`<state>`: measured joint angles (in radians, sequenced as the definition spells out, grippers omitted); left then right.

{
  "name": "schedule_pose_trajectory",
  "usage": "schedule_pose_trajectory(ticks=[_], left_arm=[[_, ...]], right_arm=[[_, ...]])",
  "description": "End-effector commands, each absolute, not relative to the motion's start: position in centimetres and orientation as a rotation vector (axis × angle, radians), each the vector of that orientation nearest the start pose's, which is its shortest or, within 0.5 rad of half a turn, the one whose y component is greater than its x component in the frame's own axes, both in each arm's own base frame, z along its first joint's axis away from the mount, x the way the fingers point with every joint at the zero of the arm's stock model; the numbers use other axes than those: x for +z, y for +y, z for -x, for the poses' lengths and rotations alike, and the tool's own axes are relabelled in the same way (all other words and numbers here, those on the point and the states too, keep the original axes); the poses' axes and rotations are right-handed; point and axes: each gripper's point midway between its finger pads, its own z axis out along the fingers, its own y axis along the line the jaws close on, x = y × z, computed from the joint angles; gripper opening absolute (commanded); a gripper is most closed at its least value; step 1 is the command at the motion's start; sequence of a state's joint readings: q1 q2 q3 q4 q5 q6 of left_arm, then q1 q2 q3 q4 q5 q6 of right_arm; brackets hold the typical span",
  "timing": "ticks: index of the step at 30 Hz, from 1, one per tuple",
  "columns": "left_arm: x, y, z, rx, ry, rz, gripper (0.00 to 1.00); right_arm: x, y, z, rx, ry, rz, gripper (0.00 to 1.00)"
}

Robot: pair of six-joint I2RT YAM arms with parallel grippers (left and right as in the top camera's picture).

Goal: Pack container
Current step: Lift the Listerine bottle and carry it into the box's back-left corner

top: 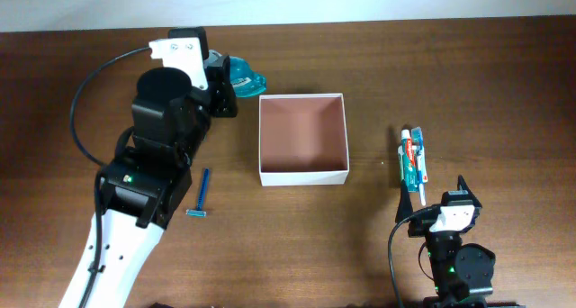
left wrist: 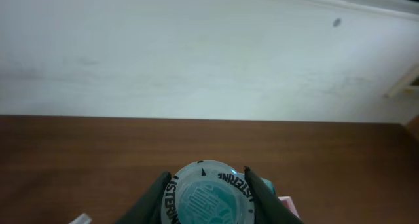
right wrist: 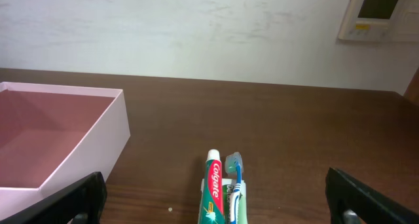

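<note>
The container (top: pixel 303 176) sat open side up at the middle of the table (top: pixel 504 74). By its far left corner the left gripper (left wrist: pixel 208 207) clenched a teal bottle (top: pixel 247 77). The right gripper (top: pixel 433 196) gaped wide in front of toothpaste (right wrist: pixel 213 188) and a toothbrush (right wrist: pixel 236 175)
</note>
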<state>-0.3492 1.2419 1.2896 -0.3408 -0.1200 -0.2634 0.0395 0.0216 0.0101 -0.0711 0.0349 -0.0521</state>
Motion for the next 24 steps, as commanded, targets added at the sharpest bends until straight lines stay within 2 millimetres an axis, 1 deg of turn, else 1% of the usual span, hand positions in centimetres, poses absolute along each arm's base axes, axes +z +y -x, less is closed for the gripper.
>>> schedule_pose_trajectory(ticks=[1, 3, 8, 10, 17, 20, 24], left_arm=[[36.3, -14.4, -39.9, -0.389, 1.885, -0.042, 0.19], [35.2, -15.7, -40.4, -0.397, 1.909, -0.065, 0.19], [32.6, -19.5, -41.8, -0.432, 1.939, -0.130, 0.20], [31.5, -20.6, -42.3, -0.430, 1.950, -0.143, 0.19], [27.3, -21.1, -44.0, -0.306, 2.025, -0.103, 0.18], [25.8, -21.2, -44.5, -0.291, 2.053, -0.107, 0.19], [24.7, -21.7, -45.4, -0.288, 2.054, -0.107, 0.18]], right_arm=[[15.2, 0.2, -24.7, -0.043, 1.664, 0.045, 0.99], [15.2, 0.2, -24.7, -0.043, 1.664, 0.045, 0.99], [15.2, 0.2, -24.7, -0.043, 1.664, 0.045, 0.99], [15.2, 0.2, -24.7, -0.043, 1.664, 0.045, 0.99], [15.2, 0.2, -24.7, -0.043, 1.664, 0.045, 0.98], [15.2, 0.2, -24.7, -0.043, 1.664, 0.045, 0.99], [15.2, 0.2, -24.7, -0.043, 1.664, 0.045, 0.99]])
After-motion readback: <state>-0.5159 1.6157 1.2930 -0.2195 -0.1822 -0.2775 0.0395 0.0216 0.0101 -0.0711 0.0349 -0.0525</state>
